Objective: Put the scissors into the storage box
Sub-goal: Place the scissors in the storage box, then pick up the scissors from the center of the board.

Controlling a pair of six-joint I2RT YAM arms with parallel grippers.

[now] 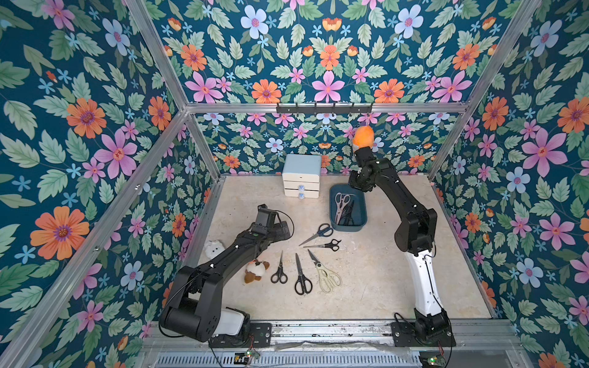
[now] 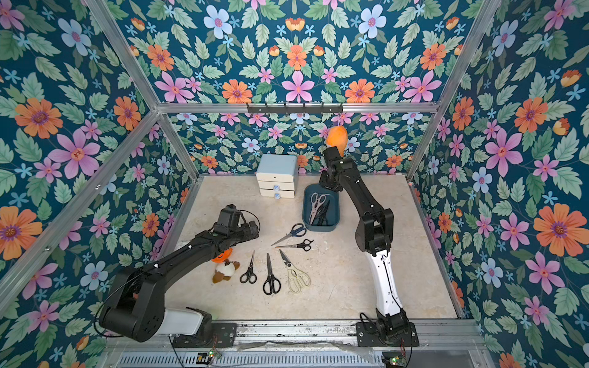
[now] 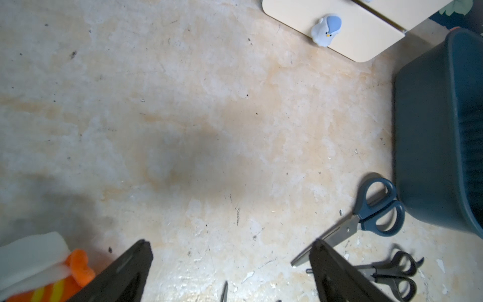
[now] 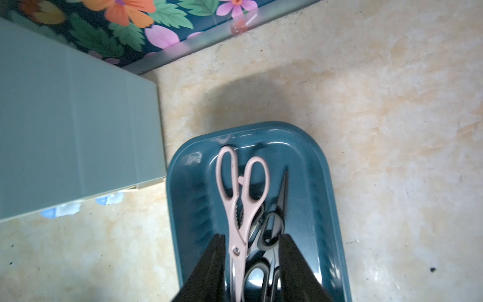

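Note:
The dark teal storage box point(image 1: 360, 220) point(image 2: 333, 223) point(image 4: 324, 183) stands at the back right of the table. Pinkish shears point(image 4: 240, 198) point(image 1: 341, 202) lie in it on top of black-handled scissors point(image 4: 271, 230). My right gripper point(image 4: 252, 236) hangs over the box with its jaws apart, the pink shears lying loose below between them. On the table lie blue-handled scissors point(image 1: 318, 232) point(image 3: 376, 209), a small black pair point(image 1: 325, 245), another small black pair point(image 1: 279, 270), a longer black pair point(image 1: 301, 277) and cream shears point(image 1: 325, 274). My left gripper point(image 3: 230, 243) is open and empty above bare table.
A white and pale-blue drawer cabinet point(image 1: 301, 175) stands left of the box. A brown-and-white plush point(image 1: 256, 270) and a white plush point(image 1: 213, 248) lie by the left arm. An orange plush point(image 1: 363, 137) hangs from the hook rail point(image 1: 323, 108) behind the right arm.

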